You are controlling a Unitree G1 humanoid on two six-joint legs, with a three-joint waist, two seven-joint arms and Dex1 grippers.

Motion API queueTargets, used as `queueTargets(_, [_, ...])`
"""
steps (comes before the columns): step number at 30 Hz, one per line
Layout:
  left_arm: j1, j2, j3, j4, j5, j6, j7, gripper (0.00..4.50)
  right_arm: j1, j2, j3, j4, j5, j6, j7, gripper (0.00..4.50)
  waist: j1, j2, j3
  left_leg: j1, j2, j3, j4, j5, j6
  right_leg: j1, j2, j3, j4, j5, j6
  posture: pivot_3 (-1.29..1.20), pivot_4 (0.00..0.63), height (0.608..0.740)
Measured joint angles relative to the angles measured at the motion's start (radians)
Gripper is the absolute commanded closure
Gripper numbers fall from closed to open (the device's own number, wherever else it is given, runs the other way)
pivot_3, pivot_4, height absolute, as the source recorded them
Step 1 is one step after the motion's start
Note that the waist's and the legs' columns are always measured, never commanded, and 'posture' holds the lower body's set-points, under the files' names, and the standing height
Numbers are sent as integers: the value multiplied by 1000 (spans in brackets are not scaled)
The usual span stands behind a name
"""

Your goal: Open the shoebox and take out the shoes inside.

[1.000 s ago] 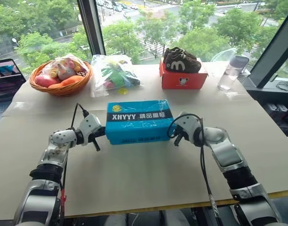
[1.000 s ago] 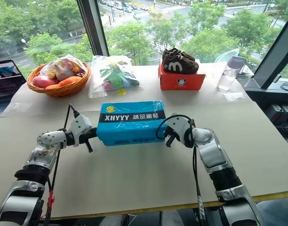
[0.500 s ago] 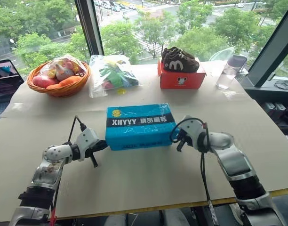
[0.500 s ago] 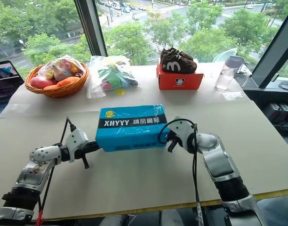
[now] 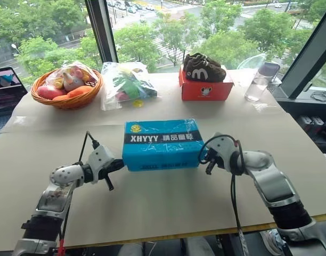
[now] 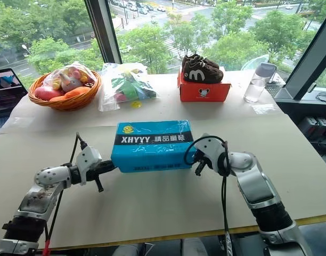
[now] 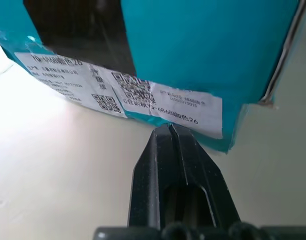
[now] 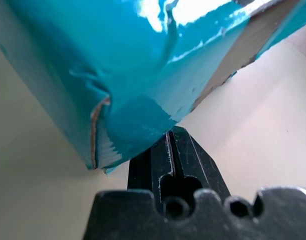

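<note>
Shoebox (image 5: 162,144), blue and with its lid closed, is seen lying on the desk (image 5: 168,208) between the two tools. The left tool (image 5: 120,163) is clenched empty, its tips placed against the box's left end near the white label (image 7: 185,107). The right tool (image 5: 202,158) is also clenched on nothing, its tips tucked at the lower corner of the right end. Beyond the tools, a red box (image 5: 205,89) with brown shoes (image 5: 204,69) is seen.
</note>
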Motion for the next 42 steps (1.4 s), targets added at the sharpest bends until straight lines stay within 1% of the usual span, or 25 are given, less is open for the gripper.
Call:
queueTargets(5, [114,83,87,-3,-62,-2,-55,4500,113,-106,-41,-5,20,-25,32,4452,0,0,0,1,0,0,0,0,0,1,0,0,0,0,0,0,150,740])
queueTargets(9, [146,94,136,-8,-95,-16,-69,4500,172,-130,-93,-48,60,-23,49,4452,2,0,0,2,0,0,0,0,1,2,0,0,-1,-1,0,0,150,740])
queueTargets(11, [183,94,153,-65,-142,8,-79,4500,209,-141,-119,-92,97,-2,66,4452,2,0,0,0,1,0,0,0,1,1,0,0,-2,-1,0,0,150,740])
queueTargets(13, [216,90,183,-178,-237,76,-78,4500,243,-142,-147,-141,147,41,77,4452,2,-1,0,-1,1,0,0,0,1,1,0,0,-2,-1,1,0,150,740])
queueTargets(16, [245,72,217,-351,-351,158,-37,4500,272,-104,-136,-229,207,90,72,4452,1,-1,0,1,1,0,0,0,1,2,0,0,-2,-1,1,0,150,740])
queueTargets(19, [271,32,215,-438,-373,176,13,4500,264,-39,-76,-264,215,126,30,4452,-3,-1,0,3,2,1,0,0,1,4,0,0,-1,-1,0,0,150,740])
queueTargets(22, [322,0,215,-514,-384,200,80,4500,221,40,-1,-266,214,164,-31,4452,0,-1,0,3,2,1,0,0,1,3,1,0,-1,-1,0,0,150,740])
queueTargets(24, [345,-4,217,-554,-393,214,97,4500,195,68,14,-265,213,168,-59,4452,1,-1,0,1,1,1,0,0,1,2,0,0,-2,-1,0,0,150,740])
queueTargets(27, [411,22,244,-626,-431,239,93,4500,141,104,32,-262,205,180,-105,4452,1,-1,0,0,1,1,0,0,1,1,0,1,-2,-1,0,0,150,740])
queueTargets(30, [455,52,297,-641,-459,250,80,4500,100,120,55,-237,195,181,-134,4452,3,-1,1,1,1,1,0,0,1,2,0,0,-2,-1,0,0,150,740])
queueTargets(33, [499,72,340,-647,-470,251,56,4500,51,167,44,-204,206,188,-163,4452,1,-2,1,1,1,1,0,0,1,2,0,0,-2,-1,-1,0,150,740])
queueTargets(38, [510,71,341,-657,-470,251,54,4500,29,176,-1,-206,243,188,-172,4452,2,-2,1,0,1,1,0,0,1,1,0,0,-3,-1,-1,0,150,740])
queueTargets(42, [513,60,330,-673,-467,248,62,4500,-5,223,-45,-209,296,204,-187,4452,-4,-2,1,1,2,2,0,0,1,1,1,1,-2,-1,-1,0,150,740])
